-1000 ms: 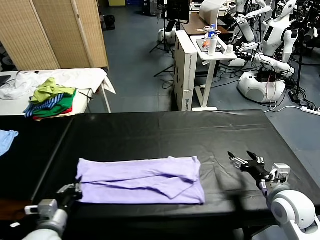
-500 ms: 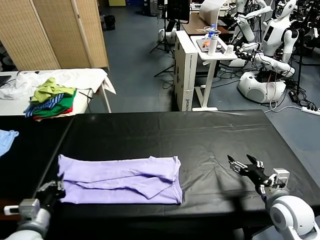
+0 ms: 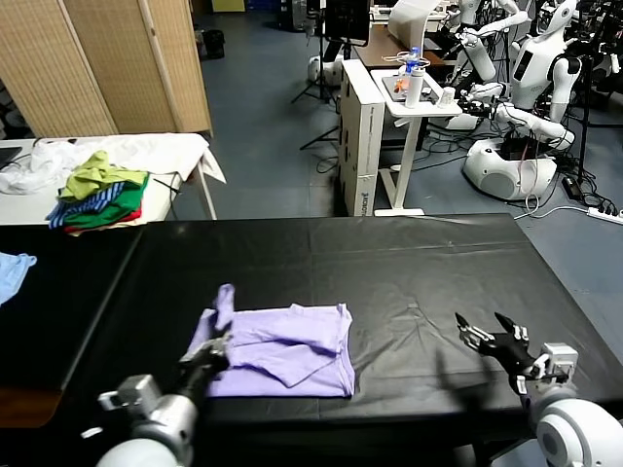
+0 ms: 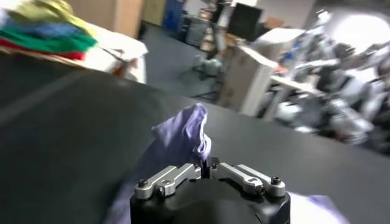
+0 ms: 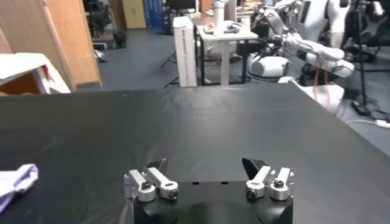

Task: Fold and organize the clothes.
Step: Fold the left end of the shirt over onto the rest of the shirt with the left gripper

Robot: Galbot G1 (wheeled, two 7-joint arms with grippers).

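The T-shirt (image 3: 282, 352) lies on the black table (image 3: 389, 263), near the front edge and left of centre. It is pale lavender and folded into a rough, wrinkled rectangle. Its left end is lifted off the surface and bunched into a raised peak (image 3: 225, 297). The left gripper (image 3: 212, 352) is positioned at this left end, with its jaws closed tight on the fabric. In the left wrist view, the two fingers meet at the middle of the left gripper (image 4: 207, 169), and a gathered fold of the T-shirt (image 4: 183, 131) rises directly ahead of them. The right gripper (image 3: 492, 336) is positioned over the right front part of the table, well apart from the T-shirt. Its jaws are spread wide and contain nothing. In the right wrist view, the right gripper (image 5: 207, 165) shows both fingers separated above bare black tabletop, and one corner of the T-shirt (image 5: 15, 179) is visible at the frame edge. A pile of green and striped garments (image 3: 97, 195) rests on a white table (image 3: 175, 151) beyond the far left corner.
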